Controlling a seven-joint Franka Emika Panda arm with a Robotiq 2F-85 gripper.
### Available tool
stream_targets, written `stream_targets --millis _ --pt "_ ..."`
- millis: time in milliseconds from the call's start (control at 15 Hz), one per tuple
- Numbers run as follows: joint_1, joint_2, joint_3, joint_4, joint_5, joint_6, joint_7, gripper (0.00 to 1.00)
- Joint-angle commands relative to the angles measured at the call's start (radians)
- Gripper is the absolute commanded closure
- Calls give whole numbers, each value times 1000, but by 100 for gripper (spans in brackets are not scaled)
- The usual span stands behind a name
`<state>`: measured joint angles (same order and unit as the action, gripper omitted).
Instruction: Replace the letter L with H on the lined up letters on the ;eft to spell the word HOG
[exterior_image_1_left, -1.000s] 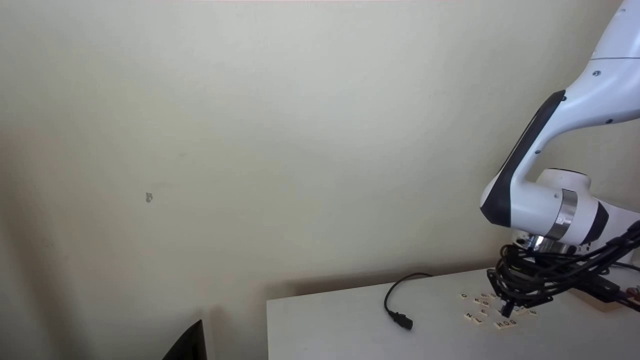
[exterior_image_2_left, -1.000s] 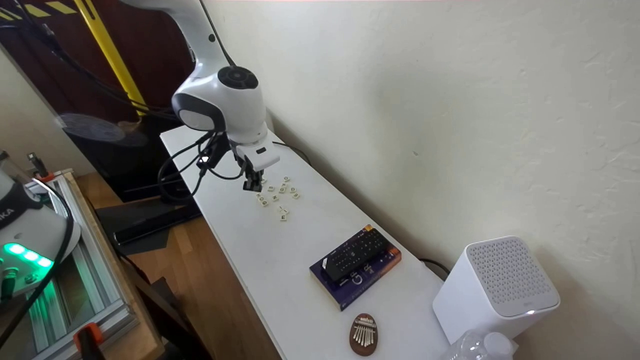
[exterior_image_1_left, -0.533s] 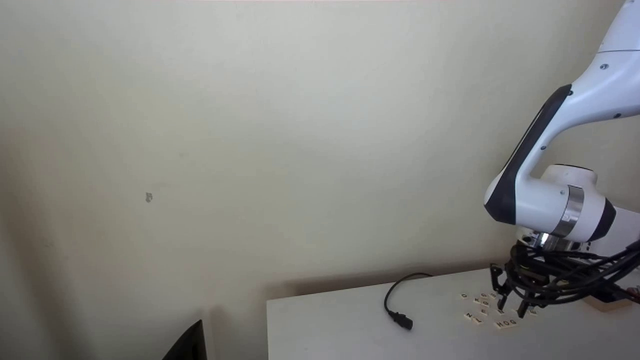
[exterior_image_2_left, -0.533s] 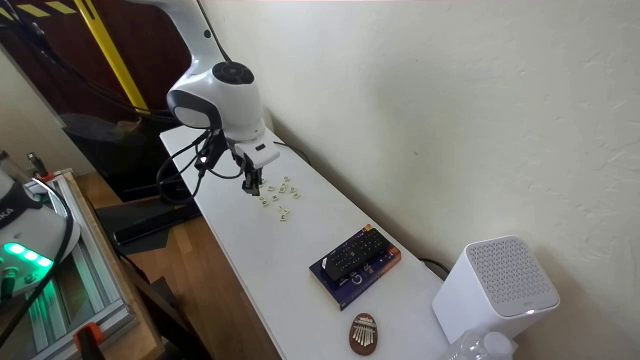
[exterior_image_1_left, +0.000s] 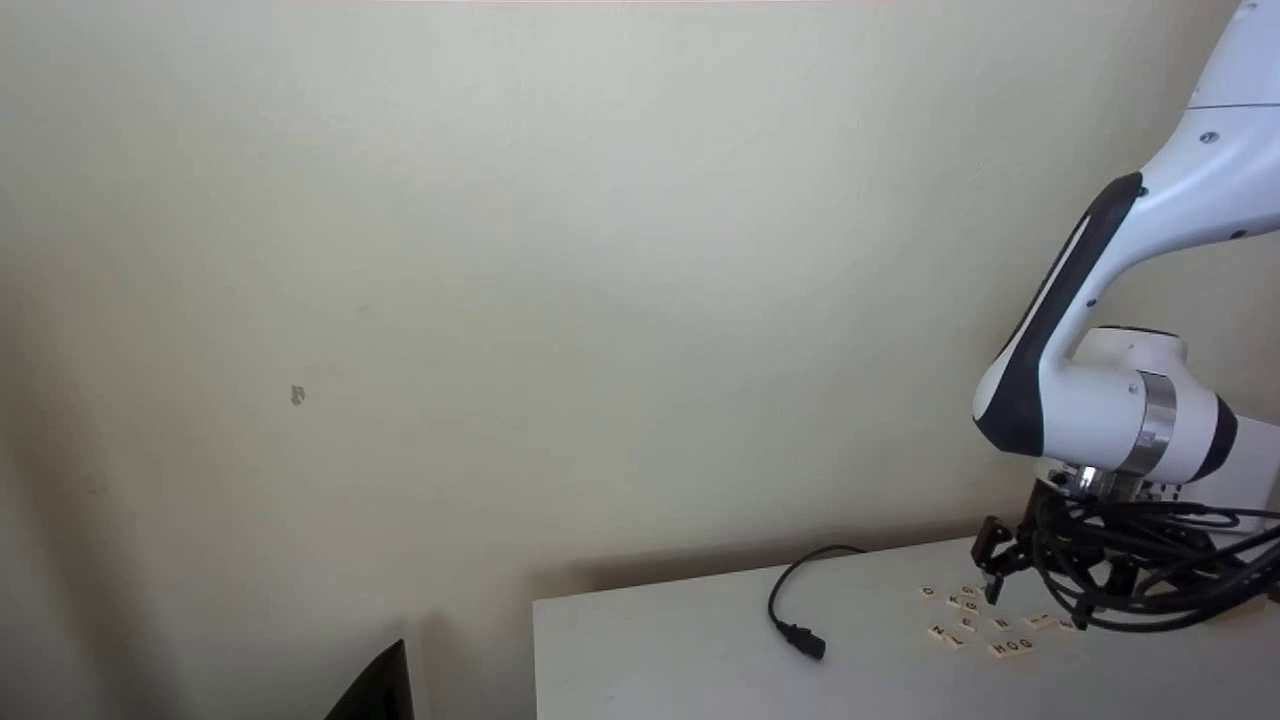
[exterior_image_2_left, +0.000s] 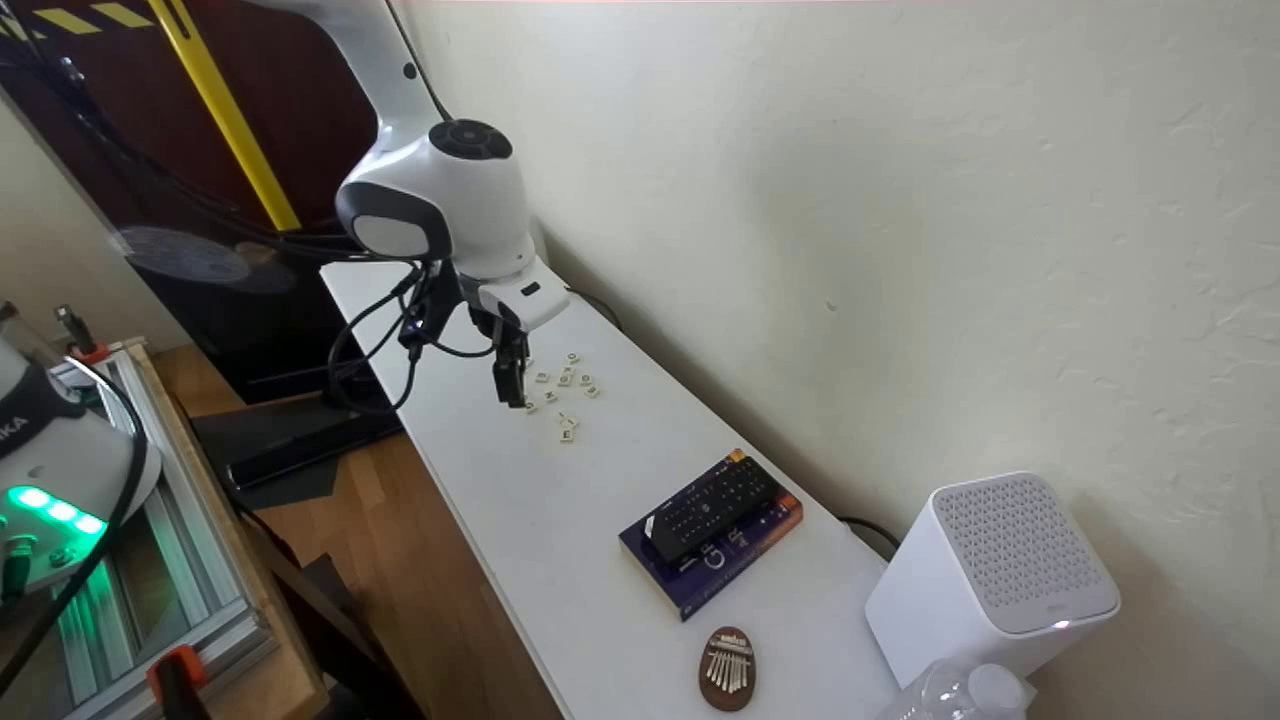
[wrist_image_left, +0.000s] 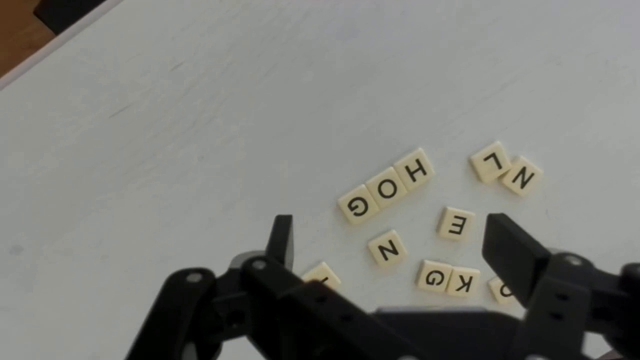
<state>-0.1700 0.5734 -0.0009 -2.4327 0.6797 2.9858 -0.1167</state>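
Swap looks done: H tile (wrist_image_left: 414, 170), O tile (wrist_image_left: 386, 188), G tile (wrist_image_left: 358, 204) touching in row, roughly along floor-side edge of surface (wrist_image_left: 200, 150). L tile (wrist_image_left: 491, 161) out of row, against N tile (wrist_image_left: 521, 175), farther from edge. Gripper (wrist_image_left: 390, 222) spread, nothing pinched; likely only retreat left. Wrist view shows whole row; in exterior view thumb piano (exterior_image_2_left: 728, 669) appears, between long edges, but gripper hides part of row.

Tile O (wrist_image_left: 386, 188) lies between H (wrist_image_left: 414, 170) and G (wrist_image_left: 358, 204).

White table (exterior_image_2_left: 545, 520), HOG tiles (wrist_image_left: 386, 187) touching in a row, loose letter tiles (wrist_image_left: 388, 248) nearby, book (exterior_image_2_left: 728, 570), kalimba (exterior_image_2_left: 727, 670), black cable (exterior_image_1_left: 803, 641)
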Motion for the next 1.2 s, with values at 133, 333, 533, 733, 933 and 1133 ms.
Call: stream_targets --millis 133,333,533,733,933,1133 --pt "117 -39 -108 -45 -127 -21 -10 0" --pt "105 -55 -109 -69 -326 -10 76 0" --pt "111 -65 -124 -78 -427 -11 101 0" --pt "119 -76 -139 -88 -491 -5 120 0" --pt "126 -87 -148 -93 -529 -7 132 0" --pt "126 -99 -148 -101 -547 -8 135 0"
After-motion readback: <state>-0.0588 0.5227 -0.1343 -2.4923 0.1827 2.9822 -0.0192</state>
